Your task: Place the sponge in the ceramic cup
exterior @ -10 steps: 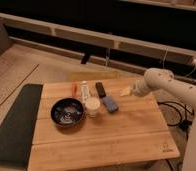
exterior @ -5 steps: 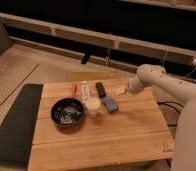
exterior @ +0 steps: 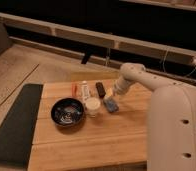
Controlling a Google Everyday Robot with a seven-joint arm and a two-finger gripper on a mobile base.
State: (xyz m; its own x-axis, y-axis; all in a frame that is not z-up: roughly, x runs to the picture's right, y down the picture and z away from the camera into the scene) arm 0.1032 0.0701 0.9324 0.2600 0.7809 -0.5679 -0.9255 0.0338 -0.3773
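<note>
- Wooden table (exterior: 91, 145): the sponge (exterior: 110, 104) lies flat just beside the ceramic cup (exterior: 92, 105), outside it
- The gripper (exterior: 112, 94) has swung in from the right to just over the sponge, claw wide; a pickup looks near

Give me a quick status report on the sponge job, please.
Hand open, low over the sponge. Sponge flat on the table, beside the cup, not yet in. Small black thing close behind the sponge.

No text is readable; the claw (exterior: 112, 94) hangs just above the sponge (exterior: 110, 104).
</note>
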